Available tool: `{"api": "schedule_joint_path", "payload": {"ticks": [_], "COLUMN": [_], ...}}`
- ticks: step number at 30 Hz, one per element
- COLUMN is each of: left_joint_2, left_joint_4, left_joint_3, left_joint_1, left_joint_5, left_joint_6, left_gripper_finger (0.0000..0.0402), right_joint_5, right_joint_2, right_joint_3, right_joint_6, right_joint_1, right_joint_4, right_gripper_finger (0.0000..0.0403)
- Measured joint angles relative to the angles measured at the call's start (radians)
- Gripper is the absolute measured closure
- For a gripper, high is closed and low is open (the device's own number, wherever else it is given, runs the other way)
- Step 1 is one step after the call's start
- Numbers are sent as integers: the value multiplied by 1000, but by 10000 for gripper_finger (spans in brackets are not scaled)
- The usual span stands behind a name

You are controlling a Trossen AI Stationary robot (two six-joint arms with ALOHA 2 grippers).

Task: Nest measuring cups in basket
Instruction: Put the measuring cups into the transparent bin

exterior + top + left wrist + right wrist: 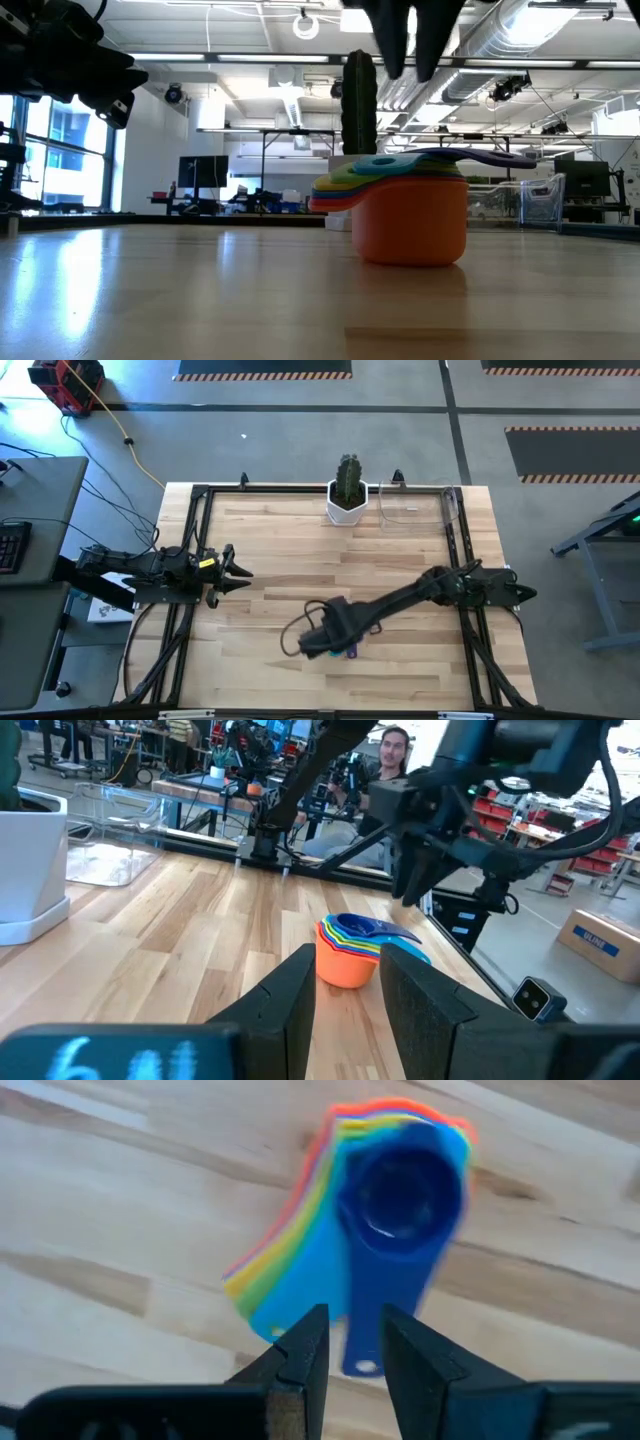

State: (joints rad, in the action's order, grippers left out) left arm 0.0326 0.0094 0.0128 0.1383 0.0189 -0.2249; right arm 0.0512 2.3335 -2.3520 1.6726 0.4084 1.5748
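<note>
The measuring cups (410,220) stand nested in one stack on the table, orange outermost at the bottom and blue (400,1190) innermost on top. The handles fan out to one side. The stack rests on the orange cup's base (347,970). My right gripper (355,1330) hangs above the stack (350,652), pointing down. Its fingers stand a little apart with nothing between them, clear of the cups in the low view (410,70). The clear basket (420,508) stands at the far edge beside the cactus pot. My left gripper (235,565) waits open at the table's left.
A white pot with a cactus (347,495) stands at the middle of the far edge, just left of the basket (110,820). Black frame rails (200,540) run along the table's sides. A person (395,750) sits beyond the table.
</note>
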Motion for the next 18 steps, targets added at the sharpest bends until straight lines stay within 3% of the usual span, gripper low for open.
{"api": "schedule_joint_path", "payload": {"ticks": [18], "left_joint_2": [0], "left_joint_4": [0], "left_joint_3": [0], "left_joint_1": [0], "left_joint_5": [0], "left_joint_6": [0], "left_gripper_finger": [298], "right_joint_5": [82], "right_joint_2": [-2], "right_joint_3": [133], "right_joint_6": [462], "right_joint_1": [195], "right_joint_4": [-4], "right_gripper_finger": [321]}}
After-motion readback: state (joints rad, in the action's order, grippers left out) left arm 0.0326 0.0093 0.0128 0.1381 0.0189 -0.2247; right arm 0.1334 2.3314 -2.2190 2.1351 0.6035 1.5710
